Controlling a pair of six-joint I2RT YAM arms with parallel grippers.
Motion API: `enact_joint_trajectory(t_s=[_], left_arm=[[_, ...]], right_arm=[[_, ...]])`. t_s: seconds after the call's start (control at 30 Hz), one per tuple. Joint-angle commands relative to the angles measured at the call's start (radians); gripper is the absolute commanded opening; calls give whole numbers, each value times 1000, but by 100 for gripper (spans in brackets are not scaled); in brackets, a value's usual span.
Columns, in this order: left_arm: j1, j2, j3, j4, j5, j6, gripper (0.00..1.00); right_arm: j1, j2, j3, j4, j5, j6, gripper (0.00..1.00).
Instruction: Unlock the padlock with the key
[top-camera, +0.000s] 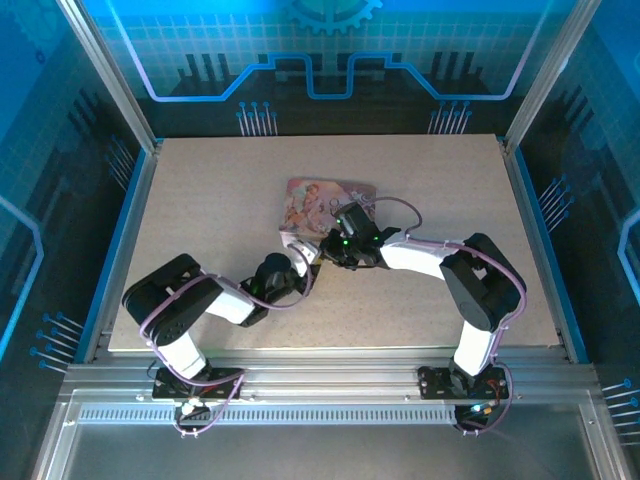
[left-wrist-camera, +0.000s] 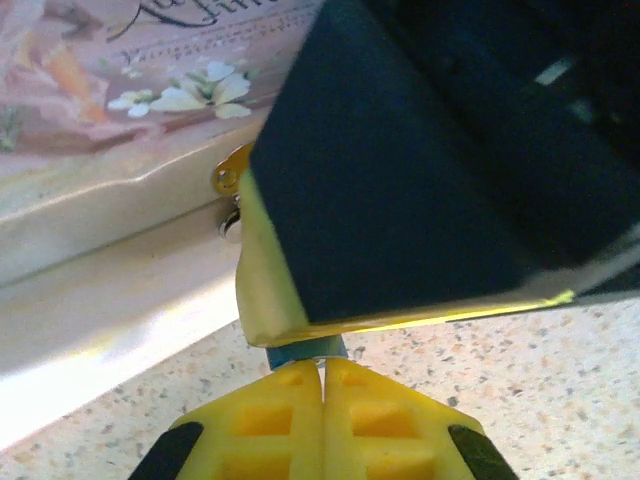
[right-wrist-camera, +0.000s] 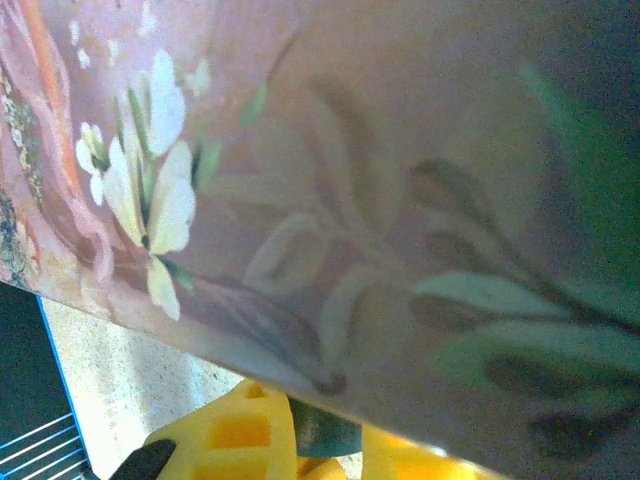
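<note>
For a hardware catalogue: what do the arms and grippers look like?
The left arm and right arm are black and white, with lilac cables looped alongside; a green light glows near the right wrist. The left gripper and right gripper have yellow, grid-recessed fingers.

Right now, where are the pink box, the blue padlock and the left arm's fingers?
pink box (top-camera: 310, 200): top view, its illustrated lid.
padlock (left-wrist-camera: 300, 350): left wrist view, blue body edge showing above the fingertips.
left fingers (left-wrist-camera: 285, 405): left wrist view, both yellow fingers' ribbed faces.
</note>
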Motion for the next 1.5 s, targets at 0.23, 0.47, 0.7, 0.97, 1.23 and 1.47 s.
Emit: enact_joint_trajectory(t_s=[0.23,0.47,0.7,0.97,1.23,1.47], left_arm=[[-195,64,-19,77,-251,421,0],[-295,179,1,183,-369,485,0],[-124,-6,-55,22,-39,54,0],[-12,-6,-74,40,147,-112,0],[-2,33,-72,99,151,-162,0],[18,21,-69,122,185,-225,0]], right_arm=[[-9,6,15,-80,-136,84,0],[-14,-1,10,-101,-134,69,0],[-14,-32,-7,-89,-111,41,0],[-2,-92,-1,-146,-57,-6,28],[-5,-121,-23,-150,-35,-6,56],[1,-115,-47,-129,-34,15,57]])
